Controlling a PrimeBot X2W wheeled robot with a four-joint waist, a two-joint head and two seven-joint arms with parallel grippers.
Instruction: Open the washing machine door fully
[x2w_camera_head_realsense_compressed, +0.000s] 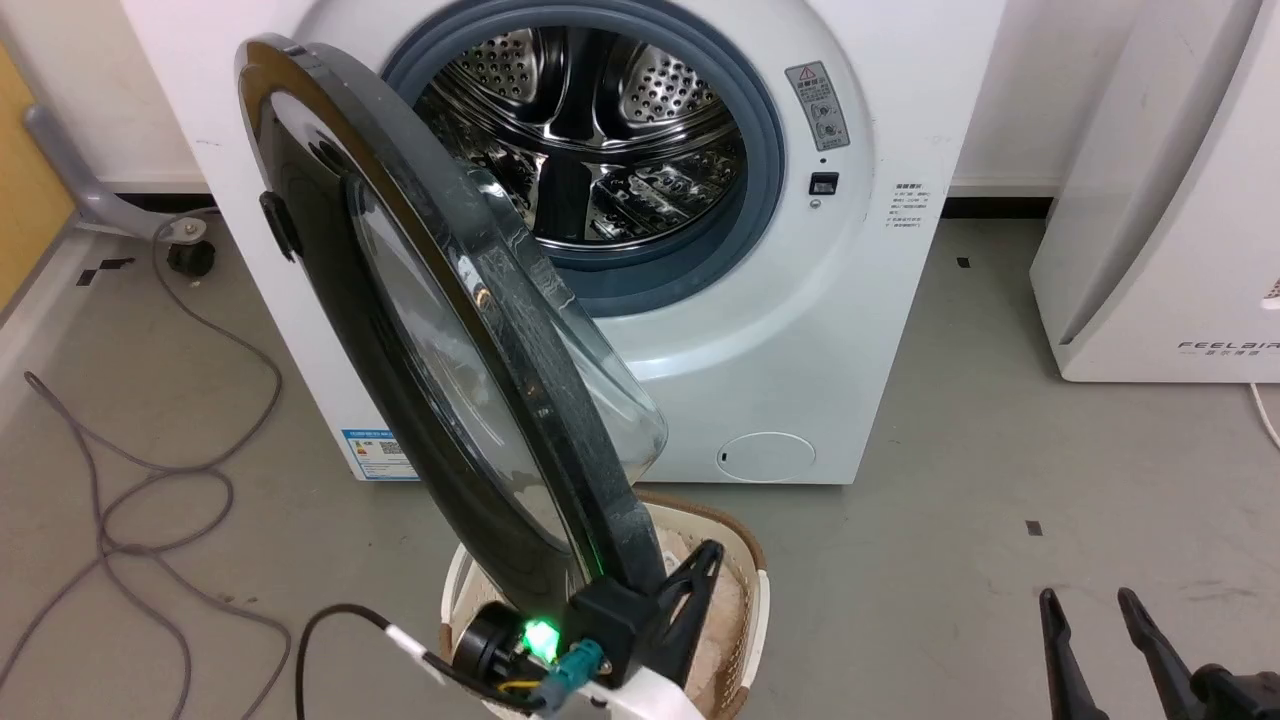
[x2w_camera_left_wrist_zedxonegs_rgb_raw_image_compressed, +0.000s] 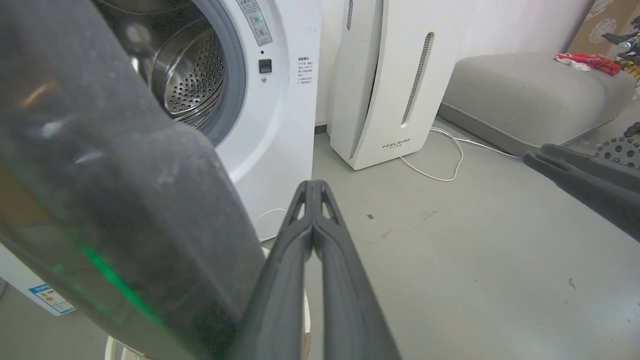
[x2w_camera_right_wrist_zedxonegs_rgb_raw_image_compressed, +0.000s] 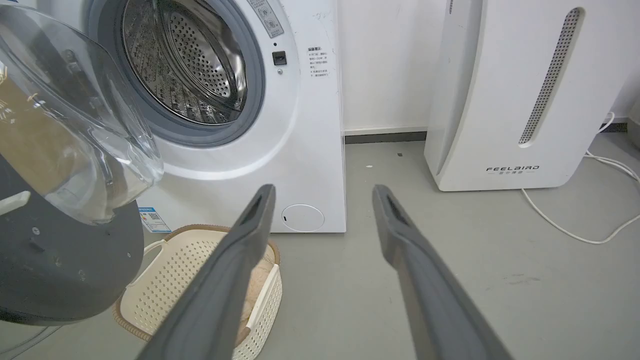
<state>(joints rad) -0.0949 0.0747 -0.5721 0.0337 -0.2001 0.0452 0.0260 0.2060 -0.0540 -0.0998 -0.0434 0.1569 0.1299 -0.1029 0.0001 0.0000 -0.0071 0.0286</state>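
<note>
The washing machine door (x2w_camera_head_realsense_compressed: 420, 330) stands half-open, its rim just beside the left claw (x2w_camera_left_wrist_zedxonegs_rgb_raw_image_compressed: 314, 186), fingers pressed together; the right claw (x2w_camera_head_realsense_compressed: 1087, 597), fingers apart, hovers over open floor (x2w_camera_head_realsense_compressed: 950, 520).

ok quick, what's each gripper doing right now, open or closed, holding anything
Left gripper: closed, nothing between its fingers, right beside the edge of the door.
Right gripper: open, empty.

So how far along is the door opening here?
Done: the large round glossy black door is unlatched and swung out from the white front-loading washing machine, baring the steel drum. In hand: the shut left gripper rests beside the door's inner rim, apparently pushing. Left: swinging it wider; the open right gripper idles.
</note>
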